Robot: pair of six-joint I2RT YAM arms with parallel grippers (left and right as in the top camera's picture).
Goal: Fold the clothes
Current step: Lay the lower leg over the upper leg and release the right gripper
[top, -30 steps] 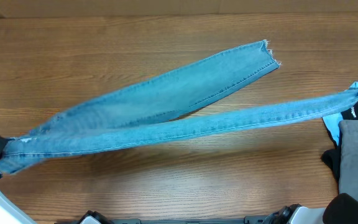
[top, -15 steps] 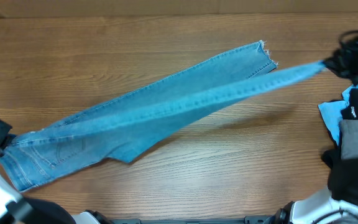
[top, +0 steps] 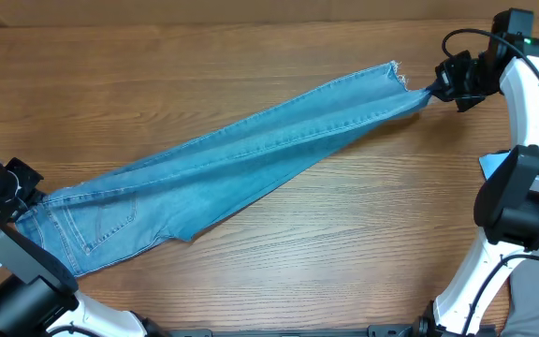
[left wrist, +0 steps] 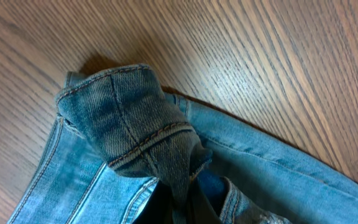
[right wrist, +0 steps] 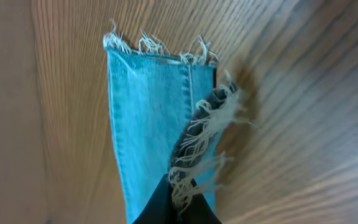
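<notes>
**A:** Where do the jeans lie?

**B:** I see the jeans point(top: 232, 159) stretched flat on the table point(top: 251, 56). They run on a diagonal from the near left, where the waist and a back pocket point(top: 106, 225) lie, to the far right, where the leg ends are. One leg lies over the other.

**A:** How does your left arm stand?

**B:** My left gripper point(top: 19, 190) sits low at the left edge of the table and is clamped on the waistband point(left wrist: 126, 134). In the left wrist view, the denim bunches into a hump and runs down between the dark fingers point(left wrist: 160, 211).

**A:** And the right arm?

**B:** It rises from its base at the near right with the elbow bent and reaches to the far right. There the wrist turns back toward the left. My right gripper point(top: 438, 91) is pinched on the frayed hem point(right wrist: 201, 146) of the upper leg. That hem is bunched and lifted a little above the other leg's hem, which lies flat on the wood.
</notes>
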